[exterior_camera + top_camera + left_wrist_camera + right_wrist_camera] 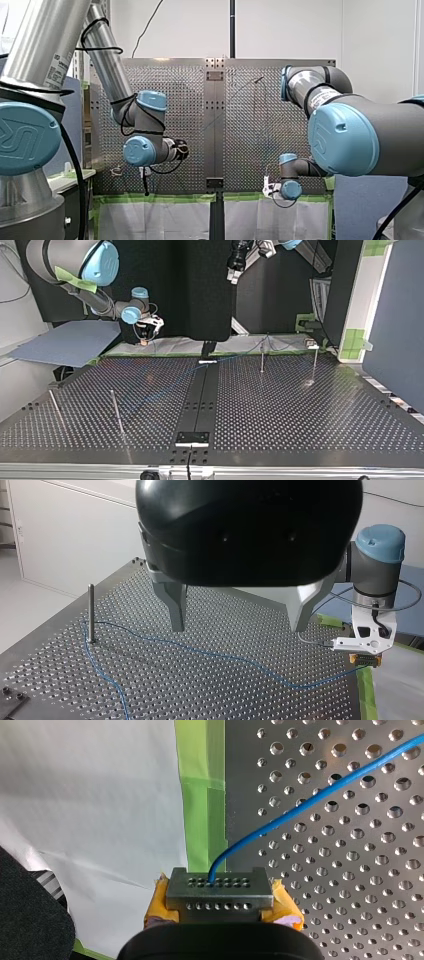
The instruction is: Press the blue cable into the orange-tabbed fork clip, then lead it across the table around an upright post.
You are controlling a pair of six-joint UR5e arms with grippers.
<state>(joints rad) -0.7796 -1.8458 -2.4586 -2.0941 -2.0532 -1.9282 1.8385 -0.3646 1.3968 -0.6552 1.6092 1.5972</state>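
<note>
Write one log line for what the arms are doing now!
left gripper: open, above table | right gripper: shut on blue cable at table edge | blue cable: bends at post

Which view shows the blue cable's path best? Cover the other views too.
The left wrist view: the blue cable shows curving past the post and across the table to my right gripper. The right wrist view shows only the stretch entering that gripper; the top view, a faint line; the front view, hardly anything.
</note>
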